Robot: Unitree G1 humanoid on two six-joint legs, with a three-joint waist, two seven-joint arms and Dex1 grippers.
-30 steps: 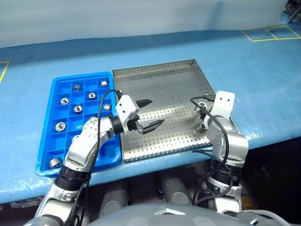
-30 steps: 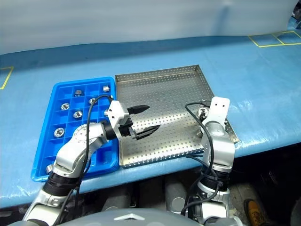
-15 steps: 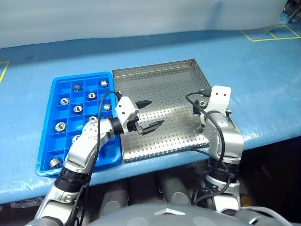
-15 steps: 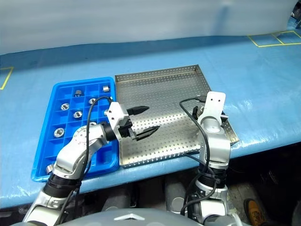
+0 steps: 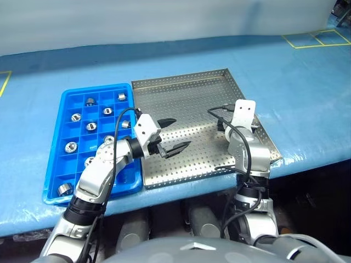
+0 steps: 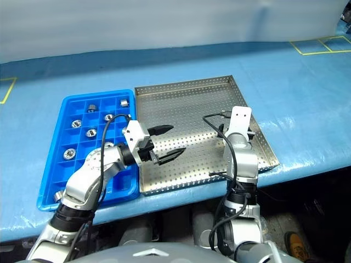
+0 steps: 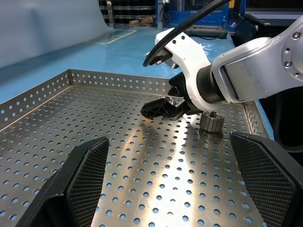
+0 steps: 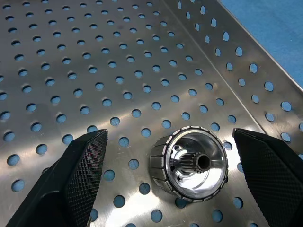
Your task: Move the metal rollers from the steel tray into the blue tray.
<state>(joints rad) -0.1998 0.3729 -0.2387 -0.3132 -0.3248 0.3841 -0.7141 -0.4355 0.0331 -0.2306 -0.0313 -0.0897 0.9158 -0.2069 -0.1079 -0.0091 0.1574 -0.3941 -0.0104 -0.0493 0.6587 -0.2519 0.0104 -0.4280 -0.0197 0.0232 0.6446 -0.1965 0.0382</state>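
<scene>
Steel tray (image 5: 186,104), perforated and shiny, sits on the blue-covered desk (image 5: 296,82) touching the blue tray (image 5: 57,145) on its left. One metal roller (image 8: 189,163) lies on the steel floor near the right rim, between the spread fingers of the right gripper (image 7: 163,108), untouched. About nine rollers (image 5: 90,126) rest singly in the blue tray's compartments; the arm hides some. The left gripper (image 5: 171,135) hovers wide open and empty over the steel tray's left part.

Blue tabletop (image 5: 285,71), yellow tape squares (image 5: 315,38), pale wall (image 5: 164,19)
</scene>
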